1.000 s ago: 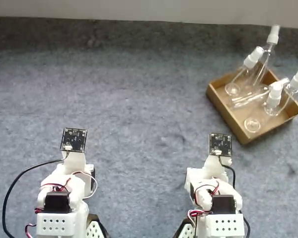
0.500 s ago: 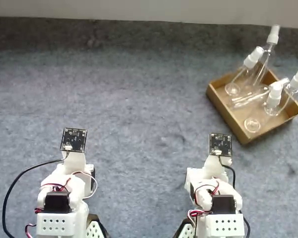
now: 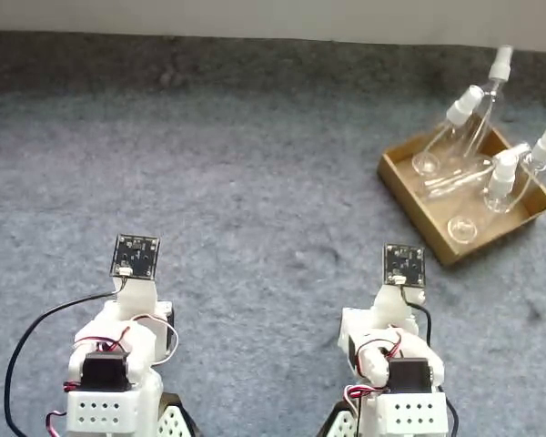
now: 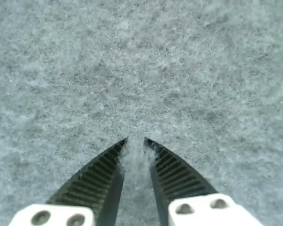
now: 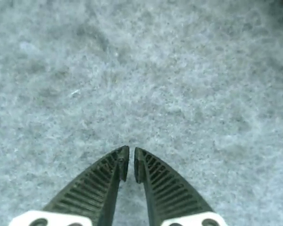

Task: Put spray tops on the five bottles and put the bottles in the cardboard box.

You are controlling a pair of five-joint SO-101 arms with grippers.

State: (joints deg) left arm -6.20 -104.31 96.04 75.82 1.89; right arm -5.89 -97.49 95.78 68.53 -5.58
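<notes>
The cardboard box sits at the far right of the grey carpet. Several clear bottles with white spray tops lie in it, leaning over its far rim: one, a taller one, another and one at the right corner. Two arms sit folded at the near edge, well away from the box. My left gripper hangs over bare carpet, fingers almost touching, nothing between them. My right gripper is shut over bare carpet too.
Grey carpet covers the table between the arms and the box. A darker strip runs along the far edge. A black cable loops beside the arm on the left.
</notes>
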